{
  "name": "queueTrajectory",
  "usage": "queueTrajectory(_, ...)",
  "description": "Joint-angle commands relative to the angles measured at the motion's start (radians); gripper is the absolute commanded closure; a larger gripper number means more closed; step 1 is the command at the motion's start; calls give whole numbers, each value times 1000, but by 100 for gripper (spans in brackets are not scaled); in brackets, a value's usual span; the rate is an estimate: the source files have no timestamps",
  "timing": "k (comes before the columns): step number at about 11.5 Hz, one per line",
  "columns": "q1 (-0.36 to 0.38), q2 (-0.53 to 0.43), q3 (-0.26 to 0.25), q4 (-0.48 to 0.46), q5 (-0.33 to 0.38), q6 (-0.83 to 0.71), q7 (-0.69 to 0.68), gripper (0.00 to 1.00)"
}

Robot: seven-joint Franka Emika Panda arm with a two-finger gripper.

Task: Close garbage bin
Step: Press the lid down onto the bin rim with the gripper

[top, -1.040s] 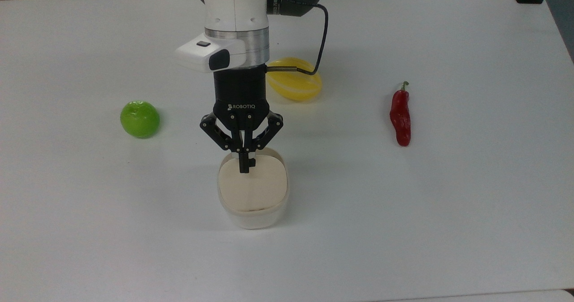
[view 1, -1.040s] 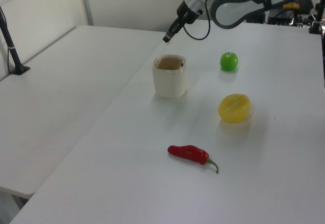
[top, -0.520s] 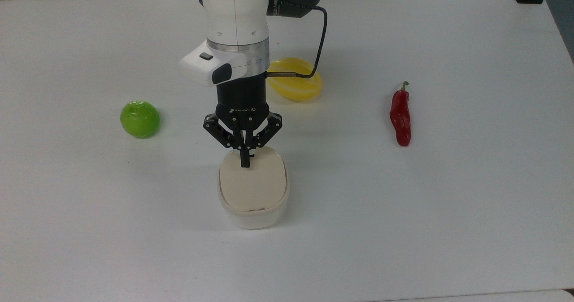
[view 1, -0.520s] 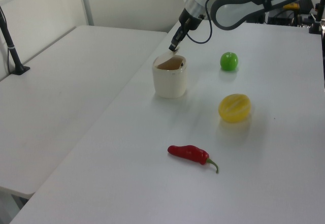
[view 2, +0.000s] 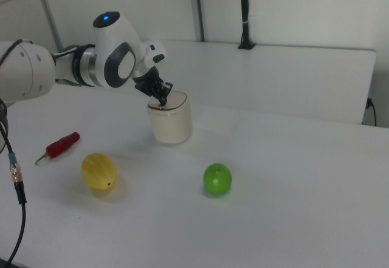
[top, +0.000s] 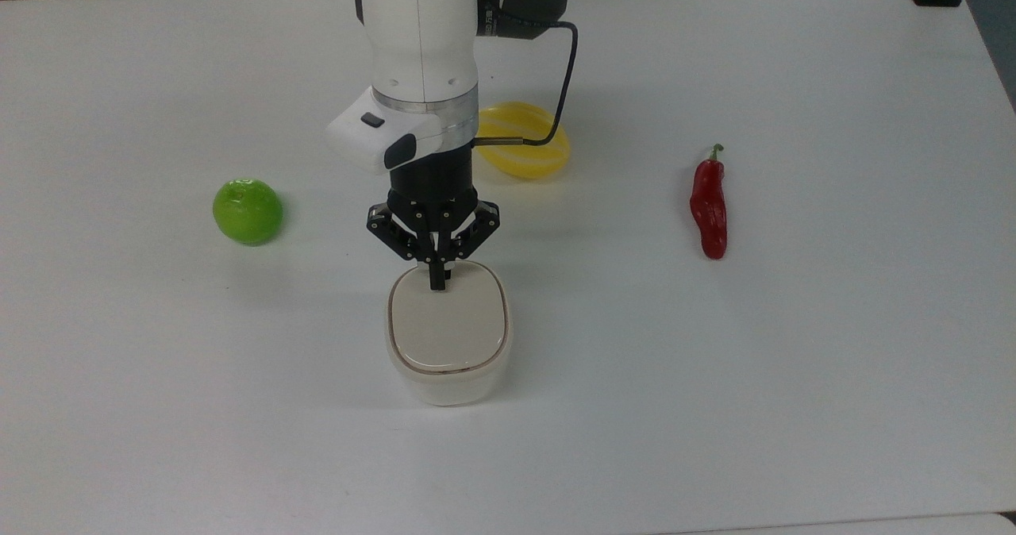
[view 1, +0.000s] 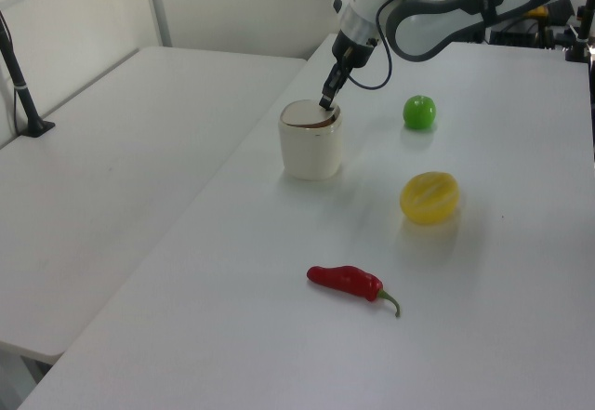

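Four things sit on the white table, and going across the top view from its left: a green apple well off to the side, then the garbage bin near the middle, a yellow melon behind it and partly hidden by the arm, and a red chili pepper far out toward the top view's right.

The gripper hangs at a slant over the back edge of the bin, its two fingers drawn tight together into one thin black point. That point touches down on the beige lid at the edge nearest the arm, about where the little tab would be; whether it actually pinches the tab I cannot tell.

From above, the lid looks flat and framed evenly by the cream rim. The left view, though, shows a dark sliver under the lid's near side, so I judge it almost down but perhaps not fully seated. What seems left is a last push to settle it, then lifting the arm clear.
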Motion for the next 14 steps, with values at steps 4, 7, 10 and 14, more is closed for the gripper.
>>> queueTrajectory(4,22,18,-6,-34,0,-14,-20,100)
queueTrajectory(7,22,24,-6,-32,0,-16,-20,100)
queueTrajectory(10,24,22,-6,-31,0,-14,-18,100)
queueTrajectory(14,24,-5,-6,-20,4,-16,-7,100)
